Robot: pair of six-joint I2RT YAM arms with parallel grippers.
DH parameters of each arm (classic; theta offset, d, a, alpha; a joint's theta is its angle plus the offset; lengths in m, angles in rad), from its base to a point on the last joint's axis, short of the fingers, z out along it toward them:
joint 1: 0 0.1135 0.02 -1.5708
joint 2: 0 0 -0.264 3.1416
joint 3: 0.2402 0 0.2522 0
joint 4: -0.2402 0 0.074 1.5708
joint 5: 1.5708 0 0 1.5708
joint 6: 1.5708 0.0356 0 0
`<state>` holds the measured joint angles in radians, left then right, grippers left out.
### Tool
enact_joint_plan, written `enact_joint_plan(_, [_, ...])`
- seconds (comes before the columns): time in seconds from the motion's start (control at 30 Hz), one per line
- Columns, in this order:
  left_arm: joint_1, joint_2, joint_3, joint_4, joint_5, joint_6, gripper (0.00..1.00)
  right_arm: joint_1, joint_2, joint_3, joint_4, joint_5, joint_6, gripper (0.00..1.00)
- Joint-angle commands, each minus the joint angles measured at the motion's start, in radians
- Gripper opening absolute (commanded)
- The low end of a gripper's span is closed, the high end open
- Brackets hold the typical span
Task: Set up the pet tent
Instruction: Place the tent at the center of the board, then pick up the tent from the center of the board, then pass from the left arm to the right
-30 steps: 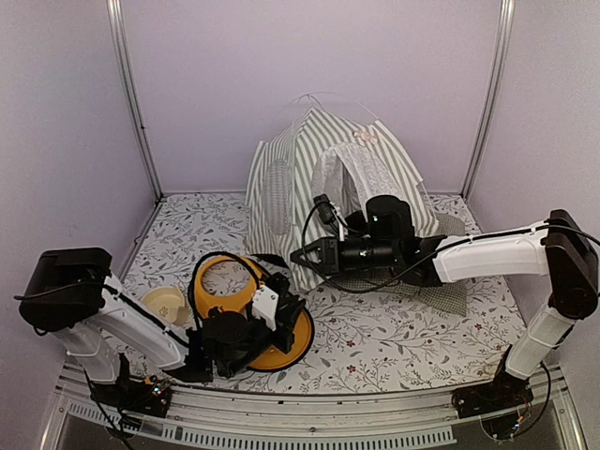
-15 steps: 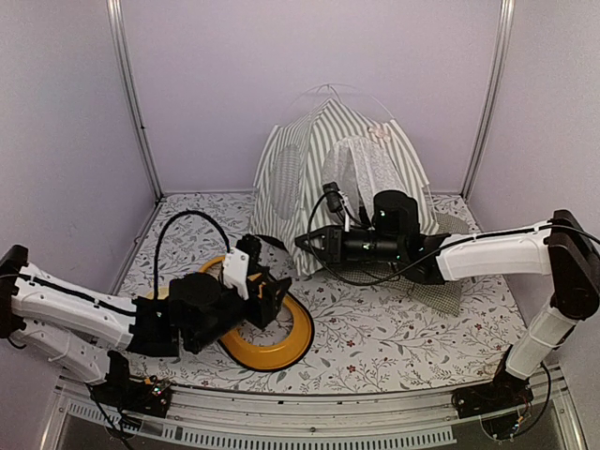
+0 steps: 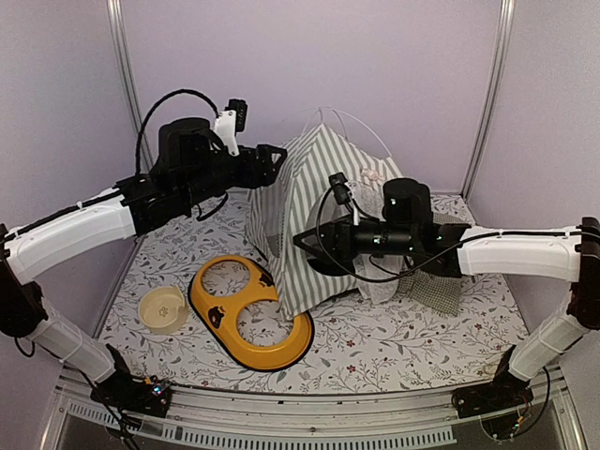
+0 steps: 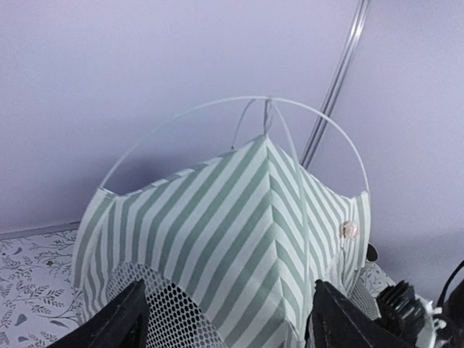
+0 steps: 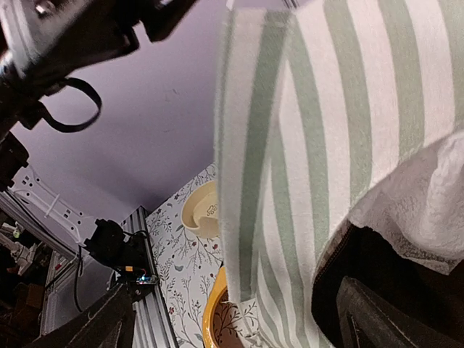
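The pet tent (image 3: 314, 202) stands at the back middle of the table, green-and-white striped, with thin white poles (image 3: 342, 117) arching over its peak. My left gripper (image 3: 275, 156) is raised beside the tent's upper left, open. In the left wrist view the striped peak (image 4: 268, 217) and the mesh window (image 4: 163, 308) lie beyond the left gripper (image 4: 228, 322). My right gripper (image 3: 302, 246) is at mid-height at the tent's front, open. In the right wrist view a striped fabric edge (image 5: 290, 217) hangs between the spread fingers of the right gripper (image 5: 243, 326).
A yellow two-hole feeder (image 3: 246, 314) lies at the front left of the tent, with a beige bowl (image 3: 164, 307) to its left. A checked cushion (image 3: 441, 289) sticks out under the right arm. Frame posts stand at both back corners.
My left arm has lifted from the yellow feeder up to the tent's upper left and its jaws have opened. The right gripper has opened, and the tent's front fabric now hangs lower.
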<state>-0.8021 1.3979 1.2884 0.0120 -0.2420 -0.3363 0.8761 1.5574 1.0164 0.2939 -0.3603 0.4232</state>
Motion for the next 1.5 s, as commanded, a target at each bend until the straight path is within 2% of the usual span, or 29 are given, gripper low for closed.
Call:
enact_joint_plan(0.0, [0.012, 0.044, 0.064, -0.132, 0.178, 0.037, 0.77, 0.001, -0.144, 0.073, -0.157, 0.057, -0.071, 0.99])
enact_joint_plan(0.2, [0.004, -0.021, 0.015, -0.147, 0.195, 0.016, 0.78, -0.010, -0.289, 0.131, -0.346, 0.130, -0.174, 0.99])
enact_joint_plan(0.33, [-0.028, -0.003, -0.006, -0.172, 0.187, 0.017, 0.78, -0.072, -0.368, 0.151, -0.428, 0.185, -0.213, 0.99])
enact_joint_plan(0.47, [-0.083, 0.065, 0.042, -0.196, 0.111, 0.033, 0.76, -0.176, -0.422, 0.140, -0.438, 0.224, -0.231, 0.99])
enact_joint_plan(0.57, [-0.108, 0.141, 0.116, -0.253, 0.014, 0.049, 0.70, -0.232, -0.427, 0.143, -0.440, 0.233, -0.239, 0.99])
enact_joint_plan(0.63, [-0.123, 0.182, 0.156, -0.279, -0.067, 0.063, 0.63, -0.265, -0.425, 0.146, -0.443, 0.248, -0.245, 0.99])
enact_joint_plan(0.67, [-0.127, 0.196, 0.172, -0.280, -0.092, 0.068, 0.55, -0.282, -0.424, 0.146, -0.443, 0.252, -0.245, 0.99])
enact_joint_plan(0.8, [-0.128, 0.214, 0.217, -0.246, -0.160, 0.124, 0.07, -0.342, -0.410, 0.146, -0.440, 0.253, -0.230, 0.99])
enact_joint_plan(0.83, [-0.126, 0.212, 0.230, -0.237, -0.169, 0.150, 0.00, -0.351, -0.406, 0.148, -0.438, 0.250, -0.229, 0.99])
enact_joint_plan(0.93, [-0.098, 0.194, 0.261, -0.181, -0.165, 0.237, 0.00, -0.367, -0.398, 0.151, -0.426, 0.238, -0.228, 0.99])
enact_joint_plan(1.03, [-0.039, 0.155, 0.251, -0.101, -0.096, 0.328, 0.00, -0.383, -0.388, 0.161, -0.419, 0.226, -0.229, 0.99])
enact_joint_plan(1.07, [-0.008, 0.141, 0.245, -0.080, -0.034, 0.355, 0.00, -0.388, -0.385, 0.164, -0.416, 0.222, -0.229, 0.99])
enact_joint_plan(1.23, [0.211, 0.078, 0.199, 0.015, 0.384, 0.438, 0.00, -0.406, -0.375, 0.174, -0.408, 0.208, -0.220, 0.99])
enact_joint_plan(1.33, [0.331, 0.068, 0.194, 0.036, 0.573, 0.474, 0.00, -0.415, -0.370, 0.167, -0.406, 0.219, -0.215, 0.99])
enact_joint_plan(1.47, [0.537, 0.081, 0.198, 0.079, 0.900, 0.406, 0.00, -0.447, -0.355, 0.147, -0.405, 0.216, -0.176, 0.99])
